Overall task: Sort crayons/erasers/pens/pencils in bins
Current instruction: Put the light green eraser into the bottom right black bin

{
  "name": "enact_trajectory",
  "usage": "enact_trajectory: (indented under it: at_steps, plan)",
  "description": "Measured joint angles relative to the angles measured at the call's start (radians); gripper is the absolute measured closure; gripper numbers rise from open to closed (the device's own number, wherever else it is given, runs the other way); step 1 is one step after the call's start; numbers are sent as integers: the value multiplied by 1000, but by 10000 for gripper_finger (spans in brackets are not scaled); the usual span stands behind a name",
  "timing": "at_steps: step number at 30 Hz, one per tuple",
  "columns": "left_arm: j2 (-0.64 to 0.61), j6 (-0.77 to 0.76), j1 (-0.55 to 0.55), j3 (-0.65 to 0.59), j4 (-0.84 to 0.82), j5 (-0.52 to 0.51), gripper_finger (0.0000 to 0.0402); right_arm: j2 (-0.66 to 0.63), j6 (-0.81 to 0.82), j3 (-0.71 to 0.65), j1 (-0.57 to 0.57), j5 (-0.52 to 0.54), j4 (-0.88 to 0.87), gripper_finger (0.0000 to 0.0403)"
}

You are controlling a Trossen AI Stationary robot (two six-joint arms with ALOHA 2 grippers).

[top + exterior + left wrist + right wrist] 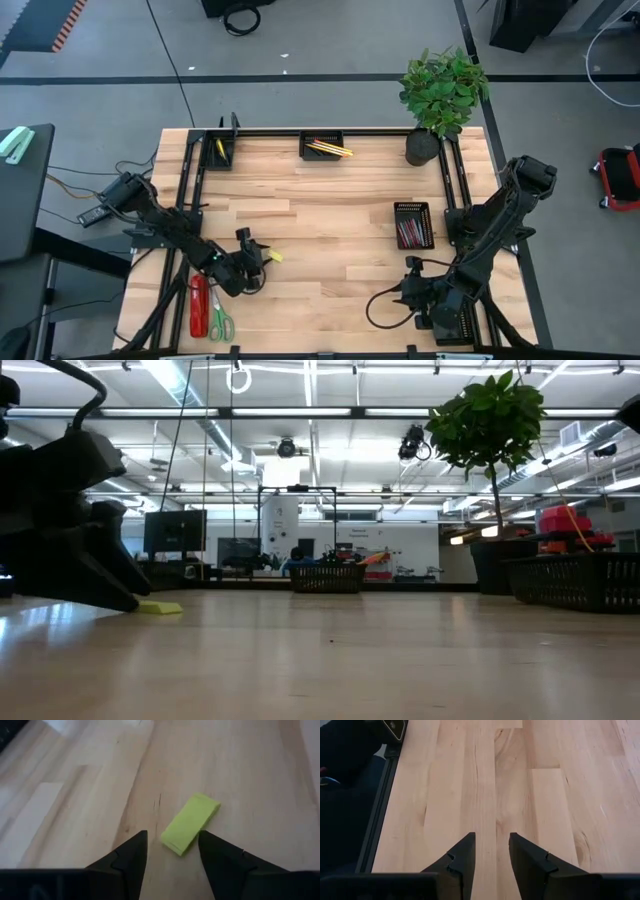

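A neon yellow eraser lies flat on the wooden table; it also shows in the high view and the low view. My left gripper is open and low over the table at the front left. Its fingers stand on either side of the eraser's near end, and no touch shows. My right gripper is open and empty over bare wood at the front right. Four black mesh bins show: far left with yellow pieces, far middle with yellow pencils, right with reddish and dark sticks, and front right under my right arm.
A red stapler and green-handled scissors lie at the front left, on the near side of my left arm. A potted plant stands at the far right corner. A black frame rail runs along the table's left and right sides.
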Motion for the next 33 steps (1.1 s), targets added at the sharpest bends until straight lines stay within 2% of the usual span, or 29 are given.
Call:
enact_trajectory:
  at_steps: [8, 16, 20, 29, 33]
  plan:
    - [0, 84, 5, 1, 14, -5, 214, 0, -1, 0, 0, 33, 0, 279]
    - [34, 124, 79, 2, 77, -8, 198, 0, -1, 0, -11, 44, 0, 279]
    - [102, 131, 126, 4, 231, 18, 196, 0, -5, 1, -22, 45, -1, 279]
    - [280, 279, 216, 5, 661, 143, 207, 0, -27, 1, -40, 55, -1, 279]
    - [327, 331, 256, 51, 706, 192, 205, 0, -53, 1, -58, 80, 1, 279]
